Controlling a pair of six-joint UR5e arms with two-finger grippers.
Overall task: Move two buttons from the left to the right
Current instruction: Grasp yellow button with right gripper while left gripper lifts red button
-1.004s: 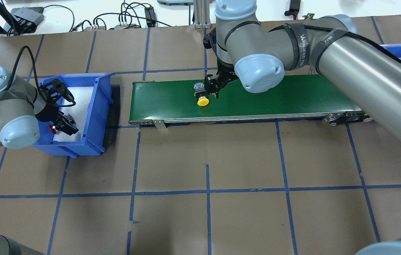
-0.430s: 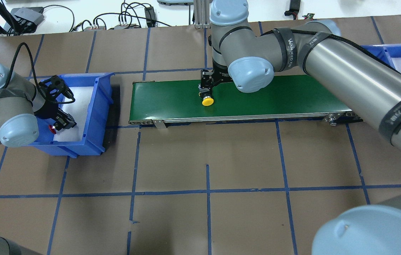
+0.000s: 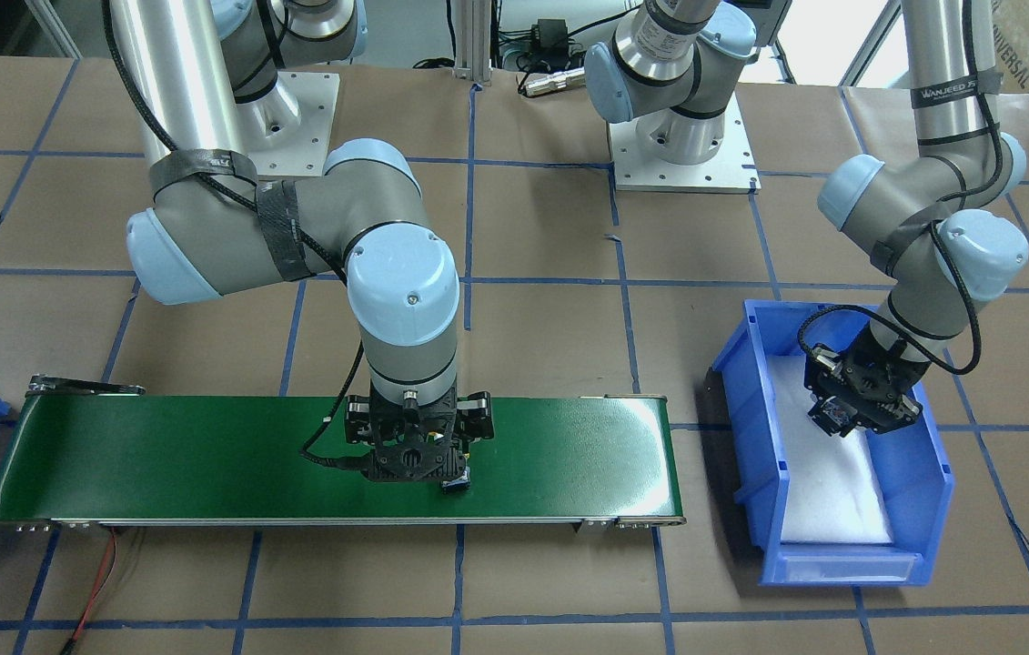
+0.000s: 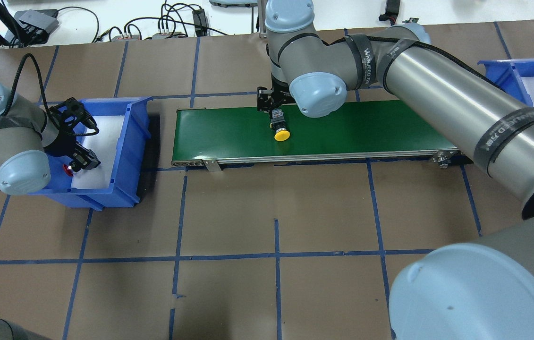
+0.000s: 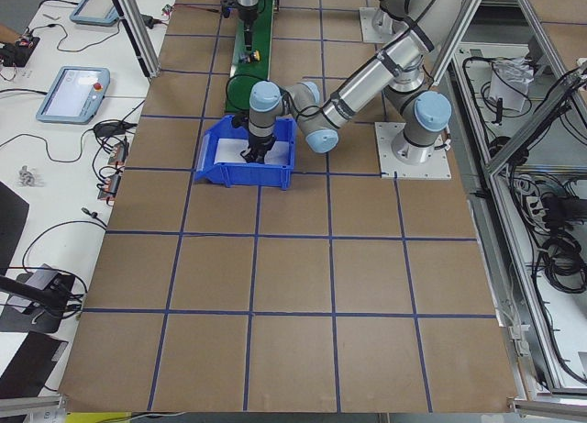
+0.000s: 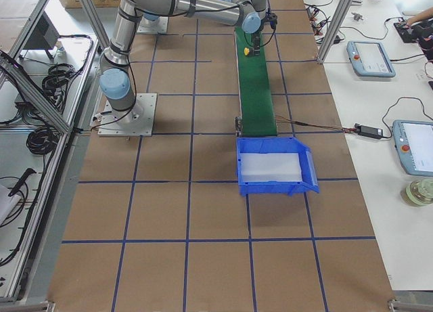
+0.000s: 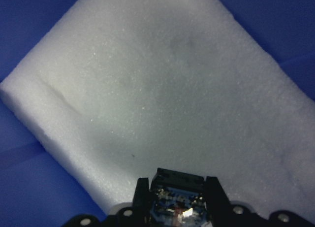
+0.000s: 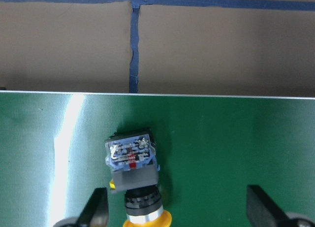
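The yellow button point(image 4: 282, 131) lies on its side on the green conveyor point(image 4: 380, 132), cap toward the belt's near edge. My right gripper point(image 4: 270, 106) hangs over it, open. In the right wrist view the button point(image 8: 132, 160) sits just inside the left finger point(image 8: 96, 210), with a wide gap to the other finger. The red button point(image 4: 65, 169) is inside the left blue bin point(image 4: 130, 141). My left gripper point(image 4: 80, 160) is shut on it, and its contact block point(image 7: 177, 195) shows between the fingers above white foam.
A second blue bin point(image 4: 507, 71) with a white foam liner stands past the conveyor's right end. The right arm's long grey link point(image 4: 460, 108) crosses above the belt's right half. Cables and boxes line the table's far edge.
The right arm has swung left along the belt, from the yellow button's right side to over it. The button has drifted right. The left gripper shifted slightly in the bin with the red button.
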